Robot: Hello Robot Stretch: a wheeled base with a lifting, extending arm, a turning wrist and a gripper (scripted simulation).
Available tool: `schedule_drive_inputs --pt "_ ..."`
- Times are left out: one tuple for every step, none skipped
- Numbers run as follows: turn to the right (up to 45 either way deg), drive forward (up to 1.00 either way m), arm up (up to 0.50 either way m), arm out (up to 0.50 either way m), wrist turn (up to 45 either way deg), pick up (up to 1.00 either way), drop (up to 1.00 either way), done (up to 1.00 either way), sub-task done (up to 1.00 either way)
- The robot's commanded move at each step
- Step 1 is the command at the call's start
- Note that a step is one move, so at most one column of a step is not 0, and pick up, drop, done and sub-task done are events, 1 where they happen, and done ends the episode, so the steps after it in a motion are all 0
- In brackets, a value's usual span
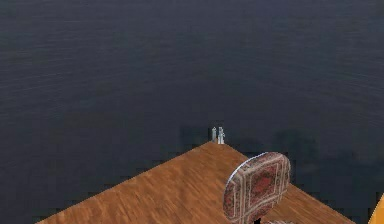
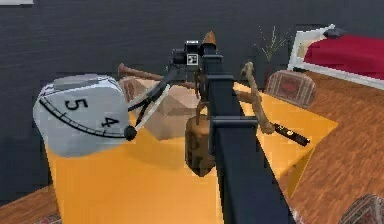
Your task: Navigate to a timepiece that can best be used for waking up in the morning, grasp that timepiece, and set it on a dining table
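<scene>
1. A dark, smooth wall (image 1: 150, 60) stands behind everything.
2. The yellow table (image 2: 110, 185) is flat and glossy with sharp corners. In the forward view there is a wooden floor (image 1: 170, 190) with a streaked brown grain.
3. My arm (image 2: 240, 170) is a dark square bar that rises from the bottom edge and reaches out over the yellow table. Two white marked squares (image 2: 190, 55) sit at its far end.
4. A bed (image 2: 350, 50) with a red cover and a white frame stands at the arm side view's upper right.
5. The clock (image 2: 85, 115) is pale grey and rounded, with black numerals on a white dial. It sits tilted at the arm side view's left, in front of the yellow table's left part.
6. My gripper (image 2: 133, 118) lies left of the squares, and its thin fingers slant down to the clock's right edge. One dark tip meets the clock. I cannot tell how my jaws stand, nor whether I hold the clock or it rests on the table.
7. A round-backed patterned chair (image 2: 292, 88) stands beyond the yellow table.
8. A brown jug-like thing (image 2: 200, 145) stands on the table just left of my arm.
9. Two small pale figures (image 1: 217, 134) stand at the wooden floor's far corner.
</scene>
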Motion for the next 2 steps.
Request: schedule_drive_inputs --pt "0.0 0.0 0.0 0.0 45.0 0.0 0.0 0.0 0.0" --pt "0.0 0.0 0.0 0.0 45.0 0.0 0.0 0.0 0.0"
